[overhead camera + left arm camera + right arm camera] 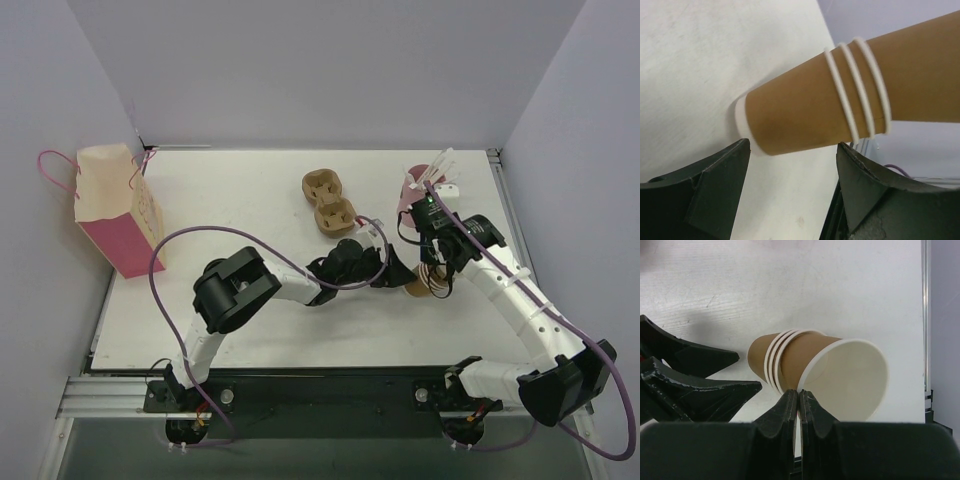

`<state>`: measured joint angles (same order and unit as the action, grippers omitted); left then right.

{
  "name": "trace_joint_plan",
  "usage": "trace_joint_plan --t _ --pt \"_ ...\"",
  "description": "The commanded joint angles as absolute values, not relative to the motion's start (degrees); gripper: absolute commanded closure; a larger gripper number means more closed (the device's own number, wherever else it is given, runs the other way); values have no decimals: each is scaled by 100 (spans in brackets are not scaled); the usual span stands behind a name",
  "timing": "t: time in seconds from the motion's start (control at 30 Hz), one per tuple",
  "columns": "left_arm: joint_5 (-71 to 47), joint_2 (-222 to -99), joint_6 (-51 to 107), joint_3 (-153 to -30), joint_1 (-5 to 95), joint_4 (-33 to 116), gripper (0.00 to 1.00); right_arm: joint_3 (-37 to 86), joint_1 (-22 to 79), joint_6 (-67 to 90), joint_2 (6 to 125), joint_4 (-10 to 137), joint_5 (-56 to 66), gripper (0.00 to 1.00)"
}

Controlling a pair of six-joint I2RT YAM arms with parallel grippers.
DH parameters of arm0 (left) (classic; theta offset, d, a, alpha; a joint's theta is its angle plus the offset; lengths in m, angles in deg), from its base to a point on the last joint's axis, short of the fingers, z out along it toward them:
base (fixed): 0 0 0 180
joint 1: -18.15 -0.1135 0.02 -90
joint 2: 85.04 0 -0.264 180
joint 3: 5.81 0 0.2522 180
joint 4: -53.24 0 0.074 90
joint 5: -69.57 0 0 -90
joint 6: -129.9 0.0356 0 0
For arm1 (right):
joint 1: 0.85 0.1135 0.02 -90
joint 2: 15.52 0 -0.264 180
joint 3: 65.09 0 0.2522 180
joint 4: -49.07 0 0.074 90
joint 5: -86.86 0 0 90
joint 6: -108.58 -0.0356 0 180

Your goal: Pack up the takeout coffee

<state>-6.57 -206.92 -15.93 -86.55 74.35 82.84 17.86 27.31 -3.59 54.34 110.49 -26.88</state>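
Note:
The takeout coffee is a nested stack of several kraft-brown paper cups with white rims, turned on its side above the table. My right gripper is shut on the rim of the outermost cup, whose white inside faces the right wrist camera. My left gripper is open, its two black fingers standing on either side of the stack's closed bottom end without touching it. In the top view the cups sit between the left gripper and the right gripper, right of the table's centre.
A pink and cream paper bag with pink handles stands at the table's far left. A brown two-hole pulp tray lies behind the grippers. A pink cup with white sticks stands just behind the right arm's wrist.

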Motion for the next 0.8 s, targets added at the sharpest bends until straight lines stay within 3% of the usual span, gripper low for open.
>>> trace_joint_plan --t 0.0,0.3,0.6,0.77 --pt "-1022 -20247 -1074 -8408 7413 7949 21 2118 2762 -234 5567 11337 -2889 100" --pt "-1673 -19149 -520 -7803 7326 7079 21 2555 2868 -216 5787 11293 -2853 100" --pt "-3228 -16742 737 -7512 7176 4697 19 3401 3245 -234 5927 11609 -2748 100" --pt "-4081 -14853 1527 -7275 7167 3160 17 3962 4052 -251 6445 11416 -2652 100"
